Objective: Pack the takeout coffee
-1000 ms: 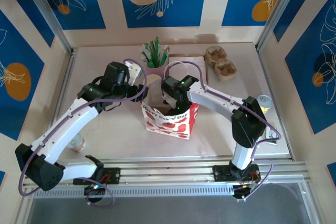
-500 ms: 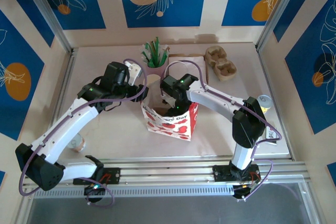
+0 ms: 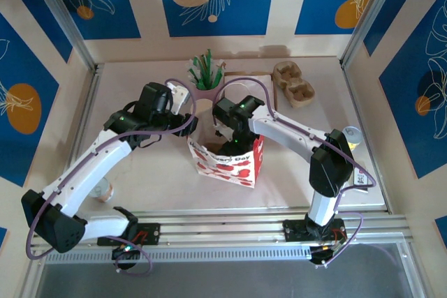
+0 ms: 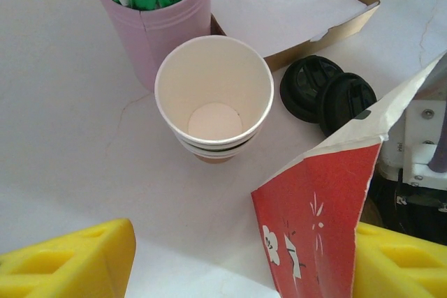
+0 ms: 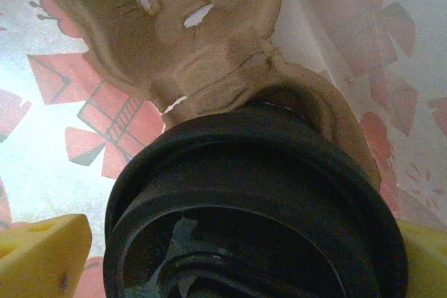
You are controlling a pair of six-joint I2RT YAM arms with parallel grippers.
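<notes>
Right wrist view: right gripper (image 5: 234,259) gapes wide and empty astride the lidded cup (image 5: 244,172), low centre, in its carrier (image 5: 174,40) inside the bag (image 5: 342,26); snag it lifting out and it tips, with the half-open left gripper (image 4: 234,263) clamping nothing to steady things.

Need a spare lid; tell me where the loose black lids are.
Left wrist view: black lids lie on the table, right of the stacked cups, behind the red bag.

The left arm (image 3: 91,165) angles forward with the left claw (image 4: 230,259) partly open, while the right arm (image 3: 293,130) folds inward, wrist pitched down, the right claw (image 5: 230,256) fully parted.
</notes>
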